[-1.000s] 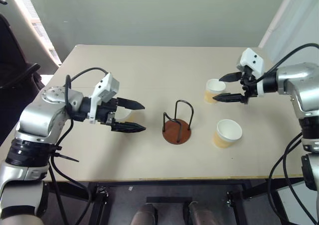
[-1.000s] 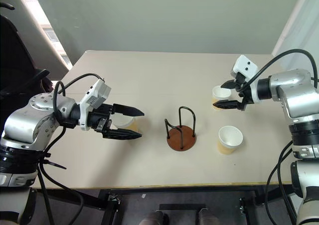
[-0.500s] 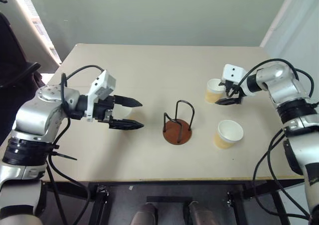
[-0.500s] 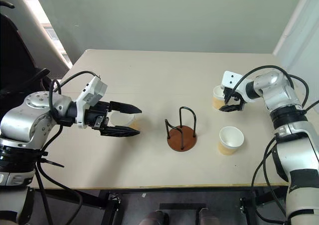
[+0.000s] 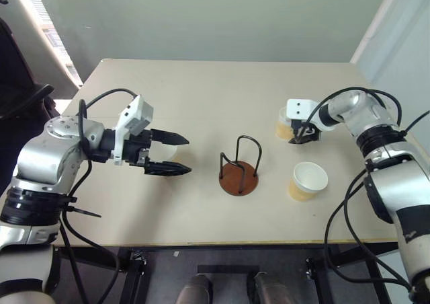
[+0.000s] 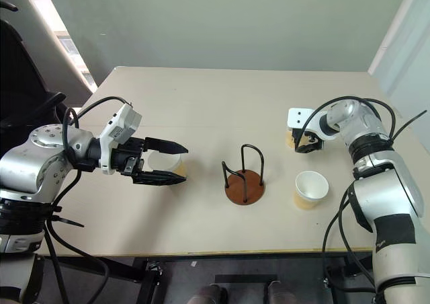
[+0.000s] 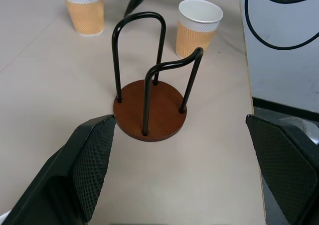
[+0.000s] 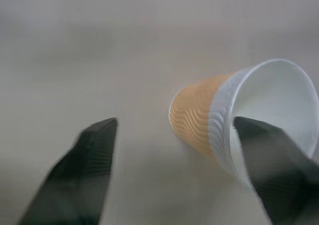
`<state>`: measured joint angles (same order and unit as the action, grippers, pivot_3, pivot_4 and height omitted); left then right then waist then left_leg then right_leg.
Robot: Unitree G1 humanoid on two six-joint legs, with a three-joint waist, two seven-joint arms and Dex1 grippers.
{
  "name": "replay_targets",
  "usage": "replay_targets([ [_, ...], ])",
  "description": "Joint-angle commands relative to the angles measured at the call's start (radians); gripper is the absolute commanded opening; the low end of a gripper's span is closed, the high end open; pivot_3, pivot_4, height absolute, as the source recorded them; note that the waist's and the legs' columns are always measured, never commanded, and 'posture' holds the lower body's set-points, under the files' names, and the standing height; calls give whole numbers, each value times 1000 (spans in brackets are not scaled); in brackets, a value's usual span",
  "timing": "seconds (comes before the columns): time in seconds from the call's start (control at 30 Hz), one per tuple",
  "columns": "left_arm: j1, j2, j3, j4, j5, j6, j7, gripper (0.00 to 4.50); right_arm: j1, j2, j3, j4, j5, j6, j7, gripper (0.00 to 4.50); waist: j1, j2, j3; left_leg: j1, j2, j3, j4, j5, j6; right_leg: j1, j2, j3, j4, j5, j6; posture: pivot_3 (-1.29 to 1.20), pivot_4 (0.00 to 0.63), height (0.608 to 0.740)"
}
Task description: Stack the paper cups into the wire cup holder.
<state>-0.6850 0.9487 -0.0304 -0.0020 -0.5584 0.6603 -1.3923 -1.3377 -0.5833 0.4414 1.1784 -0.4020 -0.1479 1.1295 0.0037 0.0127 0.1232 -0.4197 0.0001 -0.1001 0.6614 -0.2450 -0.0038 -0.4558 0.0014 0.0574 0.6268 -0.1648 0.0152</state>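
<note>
wire cup holder: empty | near cup: upright, empty

The wire cup holder is set mid-bench. Two paper cups are placed to its right, the third to its left.

Beige table (plain top); dark chair beside it.
</note>
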Motion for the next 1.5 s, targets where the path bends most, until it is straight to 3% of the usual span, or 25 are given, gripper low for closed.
replay_targets([
  [0.03, -10, 9, 23, -13, 1, -13, -6, 4500, -45, 4, -3, 20, -21, -18, -12, 2316, 1, 0, 0, 0, 0, 0, 0, 0, 0, 0, 0, 0, 0, 0, 0, 0, 150, 740],
  [0.2, -7, 4, 20, -10, 3, -18, -8, 4500, -53, 10, -10, 49, -35, -11, -11, 473, 1, 0, 0, 0, 0, 0, 0, -1, -1, 0, 0, 0, 0, 0, -1, 0, 150, 740],
  [0.27, -6, 3, 20, -10, 3, -18, -9, 4500, -53, 10, -13, 53, -37, -10, -9, 24, 1, 0, 0, 0, 0, 0, 0, -1, -1, 0, 0, 0, 0, 0, -1, 0, 150, 740],
  [0.57, -7, 8, 31, 1, 0, -30, -22, 4500, -69, -37, -57, -29, 9, -25, 85, 24, 1, 0, 0, 0, 0, 0, 0, -1, -1, 0, 0, 0, 0, -1, -1, 0, 150, 740],
  [0.73, -23, 7, 70, 17, -33, -38, -48, 4500, 9, -118, -129, -485, 146, 117, 318, 24, -1, 1, 1, -2, 0, 0, -1, -1, -2, -2, 0, -1, 0, -1, -2, 0, 150, 740],
  [0.83, -38, -13, 96, 32, -56, -59, -60, 4500, 73, -172, -163, -866, 247, 324, 442, 24, -1, 1, 1, -2, 1, 0, -3, -1, -3, -2, 1, -1, -1, -2, -3, 0, 150, 740],
  [1.03, -68, -27, 115, 63, -61, -109, -90, 4500, 112, -221, -149, -1213, 381, 605, 485, 24, -2, 1, 1, -2, 1, 0, -1, 2, -5, -1, 1, -1, 0, -3, -4, 0, 150, 740],
  [1.27, -132, -4, 129, 141, -50, -133, -125, 4500, 121, -217, -99, -1318, 430, 669, 482, 24, -3, 1, 1, -1, 1, 0, 3, 3, 0, 1, 1, 0, 1, -7, -10, 0, 150, 740],
  [1.5, -159, -17, 140, 163, -42, -160, -104, 4500, 133, -187, -52, -1311, 413, 611, 463, 24, -5, 1, 1, 0, 1, 0, 2, 4, 0, 0, 1, 0, 1, -7, -10, 0, 150, 740],
])
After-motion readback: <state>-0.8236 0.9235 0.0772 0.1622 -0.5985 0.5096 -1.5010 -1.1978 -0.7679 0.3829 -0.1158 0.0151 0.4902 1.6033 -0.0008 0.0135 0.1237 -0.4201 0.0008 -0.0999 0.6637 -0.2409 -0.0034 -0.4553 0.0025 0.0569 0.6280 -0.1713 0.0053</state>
